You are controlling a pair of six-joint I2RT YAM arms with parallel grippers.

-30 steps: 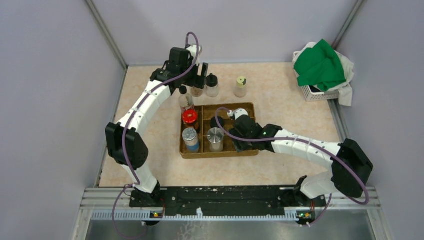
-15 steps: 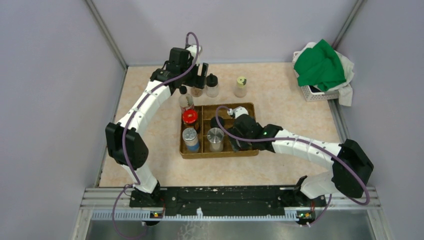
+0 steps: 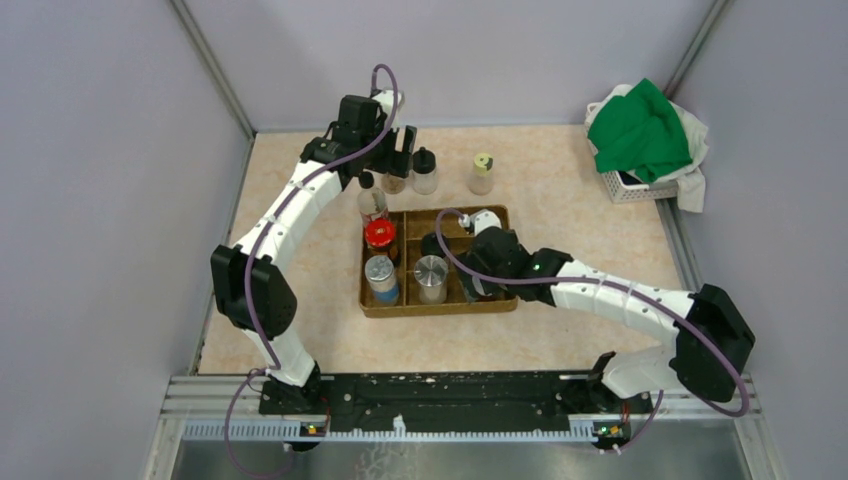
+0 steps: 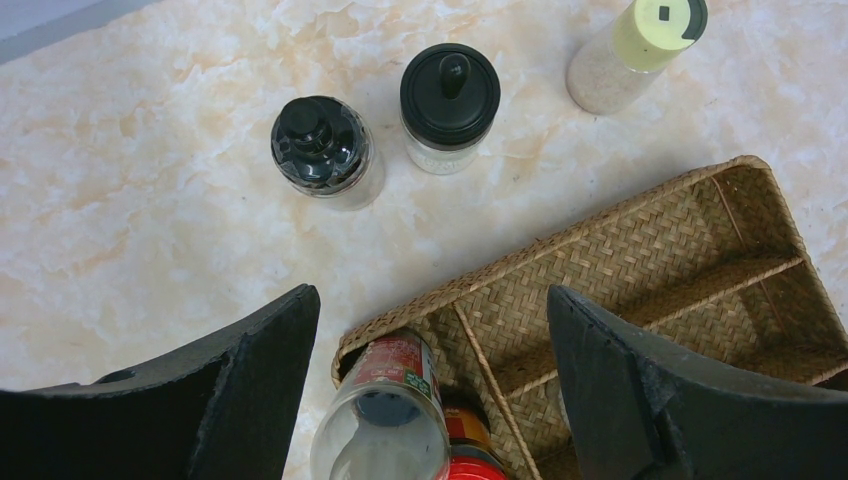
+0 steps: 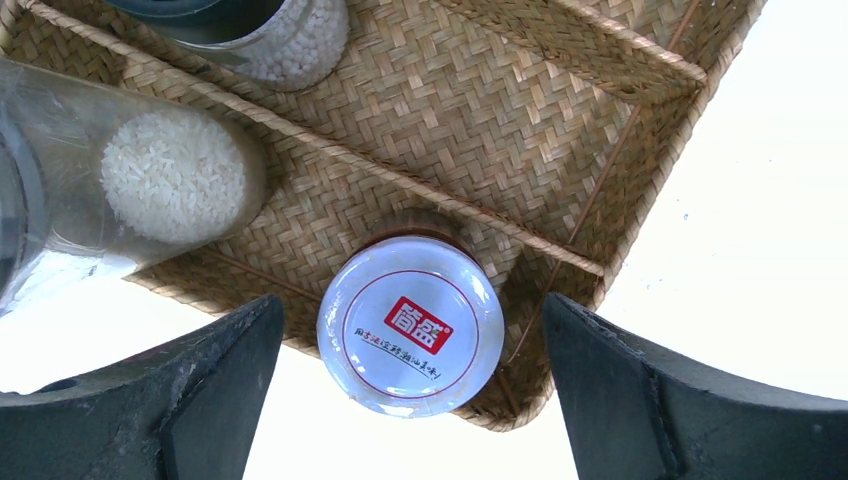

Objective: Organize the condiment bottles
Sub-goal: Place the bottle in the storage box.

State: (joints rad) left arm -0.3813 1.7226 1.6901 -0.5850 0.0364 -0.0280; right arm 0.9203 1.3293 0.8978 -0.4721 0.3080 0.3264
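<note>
A brown woven tray (image 3: 500, 300) holds a red-lidded jar (image 3: 378, 233), two silver-lidded jars (image 3: 381, 268) (image 3: 431, 267), a tall red-labelled bottle (image 3: 372, 203) (image 4: 385, 410) at its back left corner, and a white-lidded jar (image 3: 487, 220) (image 5: 412, 325) at its front right corner. My right gripper (image 3: 478, 234) (image 5: 412, 305) stands open around the white-lidded jar without touching it. My left gripper (image 3: 396, 160) (image 4: 432, 300) hangs open above the tall bottle. Two black-capped jars (image 4: 325, 150) (image 4: 450, 95) and a yellow-green-lidded shaker (image 3: 483, 165) (image 4: 640, 40) stand on the table behind the tray.
A white basket with green cloth (image 3: 640, 140) sits at the back right. Grey walls close in the table on three sides. A rice-filled jar (image 5: 170, 190) stands in the tray close to my right gripper's left finger.
My right gripper has opened wide and let go of the white-lidded jar, which now stands in the tray's corner. The left arm has not moved.
</note>
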